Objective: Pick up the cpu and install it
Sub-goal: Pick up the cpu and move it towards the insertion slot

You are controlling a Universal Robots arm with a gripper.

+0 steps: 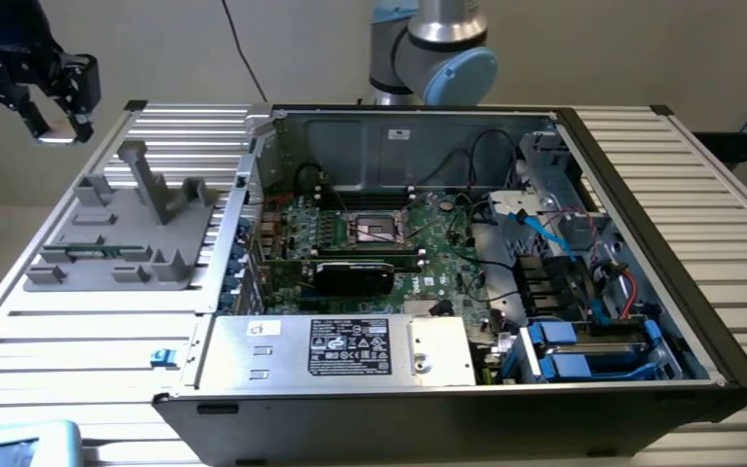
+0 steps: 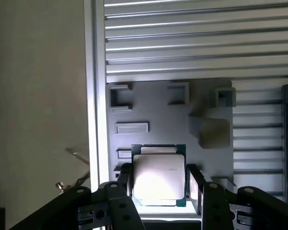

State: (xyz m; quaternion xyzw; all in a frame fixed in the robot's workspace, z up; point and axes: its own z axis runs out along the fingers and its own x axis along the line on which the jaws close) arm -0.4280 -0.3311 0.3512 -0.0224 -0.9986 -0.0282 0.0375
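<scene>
The cpu (image 2: 158,170), a small square chip with a shiny silver top and green rim, sits between the two black fingers (image 2: 124,178) of my gripper (image 2: 159,181), which is shut on its opposite edges. In the exterior view the gripper (image 1: 58,122) hangs high at the exterior view's left, above the far corner of the grey fixture (image 1: 127,233), with a bright glint at its tip. The same grey fixture (image 2: 158,110) lies well below the held chip. The dark square socket (image 1: 376,227) with its metal frame lies on the motherboard inside the open computer case (image 1: 633,243).
The case stands on a slatted aluminium table (image 1: 75,341), with the arm's base (image 1: 432,53) behind it. Inside are a black block (image 1: 354,277), a silver power supply (image 1: 347,348), cables and blue drive caddies (image 1: 568,355). Tall grey posts (image 1: 153,180) rise from the fixture.
</scene>
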